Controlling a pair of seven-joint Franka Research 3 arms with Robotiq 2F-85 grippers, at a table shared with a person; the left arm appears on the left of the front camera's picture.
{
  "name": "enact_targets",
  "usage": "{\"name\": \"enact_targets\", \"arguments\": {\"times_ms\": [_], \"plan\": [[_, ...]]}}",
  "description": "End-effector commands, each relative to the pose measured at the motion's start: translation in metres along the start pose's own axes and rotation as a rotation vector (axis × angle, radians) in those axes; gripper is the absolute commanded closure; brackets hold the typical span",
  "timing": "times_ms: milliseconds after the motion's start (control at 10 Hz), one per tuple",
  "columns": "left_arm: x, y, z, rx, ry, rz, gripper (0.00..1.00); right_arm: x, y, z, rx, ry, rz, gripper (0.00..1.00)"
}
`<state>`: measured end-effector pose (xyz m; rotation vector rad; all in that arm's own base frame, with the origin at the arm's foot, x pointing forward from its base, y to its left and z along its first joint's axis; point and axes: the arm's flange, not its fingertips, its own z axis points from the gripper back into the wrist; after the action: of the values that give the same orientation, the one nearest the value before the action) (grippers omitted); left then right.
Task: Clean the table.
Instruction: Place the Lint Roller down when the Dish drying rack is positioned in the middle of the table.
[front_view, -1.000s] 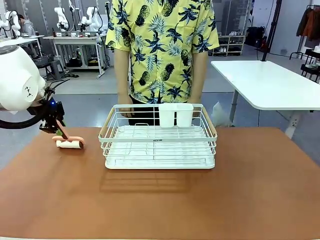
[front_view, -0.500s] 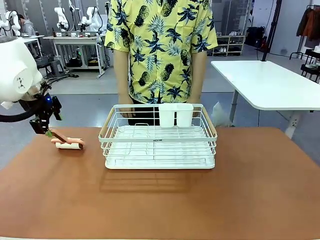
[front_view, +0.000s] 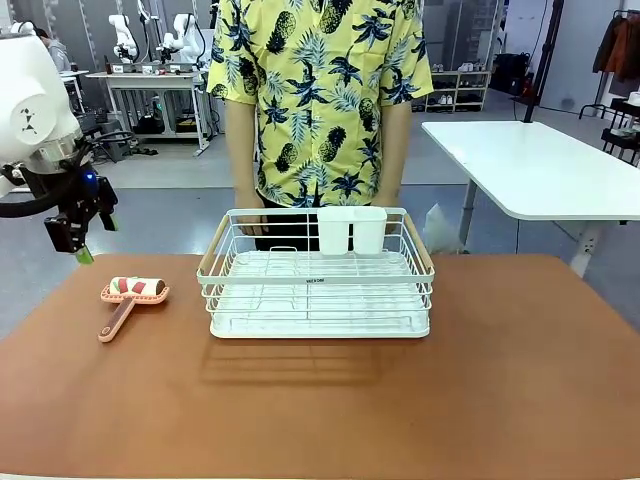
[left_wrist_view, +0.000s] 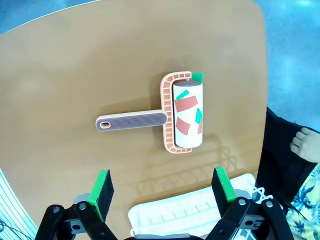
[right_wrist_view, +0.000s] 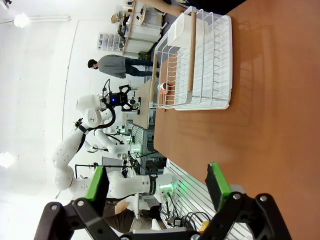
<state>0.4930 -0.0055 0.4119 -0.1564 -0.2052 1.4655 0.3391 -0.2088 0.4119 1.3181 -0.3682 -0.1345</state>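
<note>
Lint roller on table beside central dish rack (front_view: 318, 275)

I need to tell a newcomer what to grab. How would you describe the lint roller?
On the reddish-brown table, look to the robot's left of the white wire rack. The lint roller lies flat there: peach frame, ribbed handle, white drum with red and green patches.

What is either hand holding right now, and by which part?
Nothing. The left hand is open above the table, with the lint roller lying free below it. The right hand is open and empty too.
</note>
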Motion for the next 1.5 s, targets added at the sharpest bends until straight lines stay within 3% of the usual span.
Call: {"name": "enact_targets", "arguments": {"times_ms": [0, 100, 1400], "plan": [[0.003, -0.012, -0.001, 0.026, -0.025, 0.044, 0.0, 0.0, 0.004, 0.0, 0.009, -0.007, -0.001, 0.0], [0.0, 0.0, 0.0, 0.0, 0.0, 0.0, 0.0, 0.0, 0.004, 0.0, 0.009, -0.007, -0.001, 0.0], [0.0, 0.0, 0.0, 0.0, 0.0, 0.0, 0.0, 0.0, 0.004, 0.0, 0.009, -0.007, -0.001, 0.0]]}}
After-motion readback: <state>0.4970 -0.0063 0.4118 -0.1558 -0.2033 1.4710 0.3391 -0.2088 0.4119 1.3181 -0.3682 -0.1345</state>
